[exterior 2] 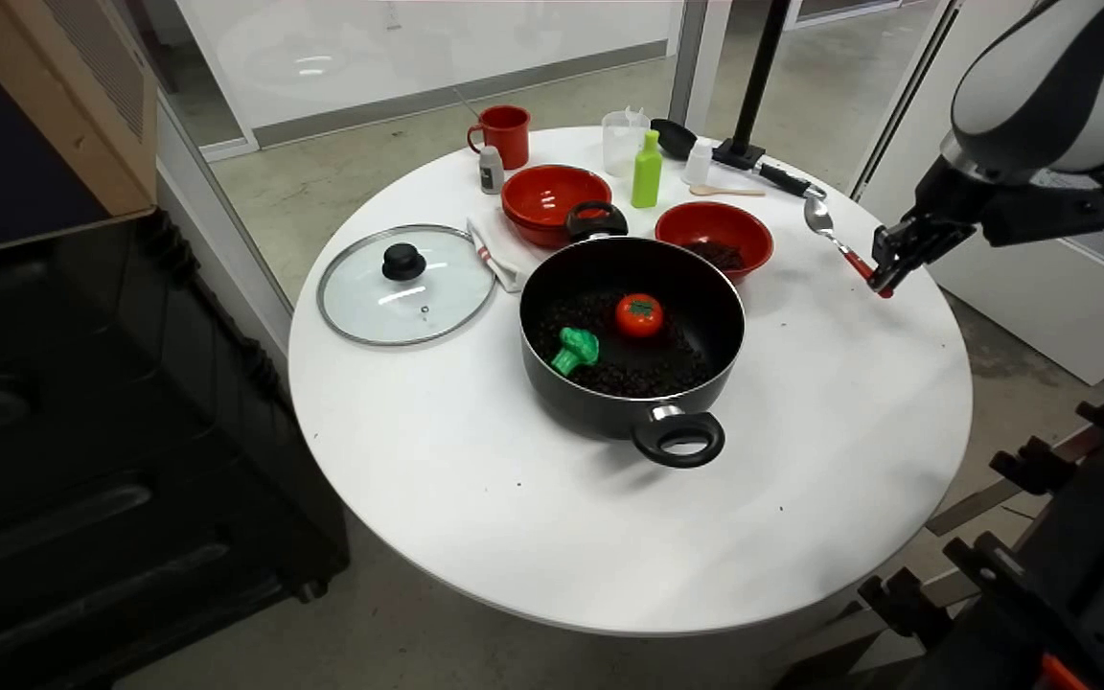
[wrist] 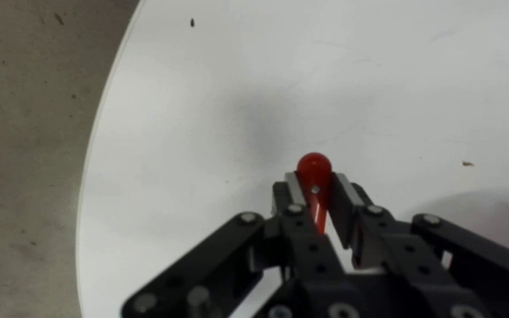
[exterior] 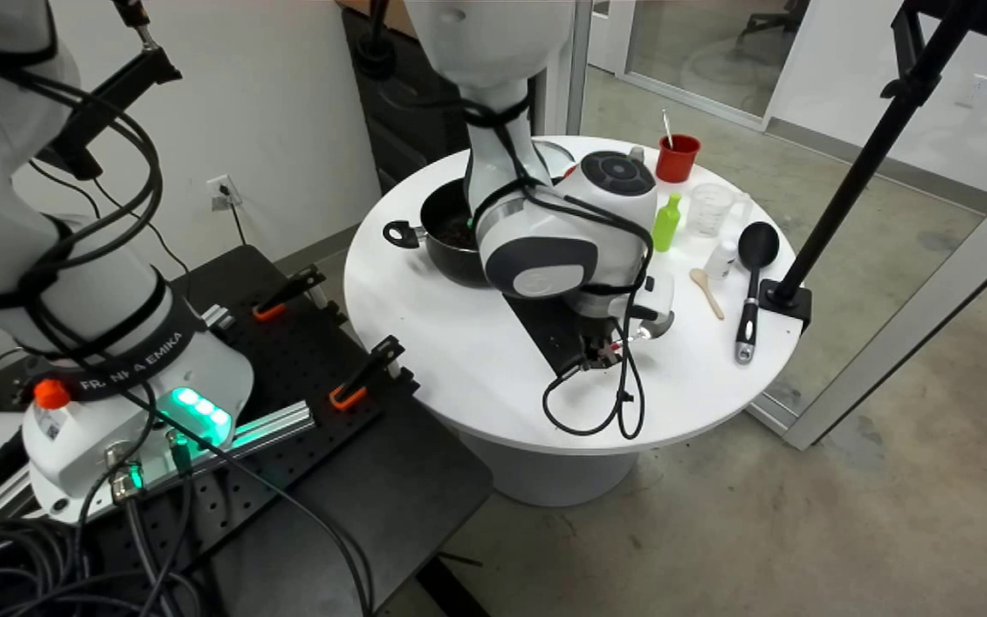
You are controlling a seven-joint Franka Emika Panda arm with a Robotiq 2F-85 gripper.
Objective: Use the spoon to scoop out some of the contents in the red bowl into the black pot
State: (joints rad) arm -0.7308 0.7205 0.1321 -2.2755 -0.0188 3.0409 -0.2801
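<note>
My gripper (exterior 2: 883, 264) is shut on the red handle of the spoon (exterior 2: 818, 217), near the handle's end. The wrist view shows the handle end (wrist: 314, 168) between both fingertips (wrist: 315, 190); the spoon's head is hidden there. The spoon is held above the white table, its silver head pointing away from the gripper; it also shows in an exterior view (exterior: 656, 327). The red bowl (exterior 2: 720, 218) holds dark bits and stands beside the black pot (exterior 2: 600, 417); the arm hides the bowl in an exterior view. The pot (exterior: 457, 264) holds dark bits, a toy tomato and green broccoli.
Stacked red bowls (exterior 2: 557, 196) stand on a cloth (exterior 2: 504, 251) behind the pot. A glass lid (exterior 2: 399, 311) lies beside them. A red cup (exterior 2: 506, 139), green bottle (exterior 2: 646, 177), wooden spoon (exterior 2: 726, 192), black ladle (exterior: 757, 248) and black pole (exterior: 845, 180) are along the table's edge.
</note>
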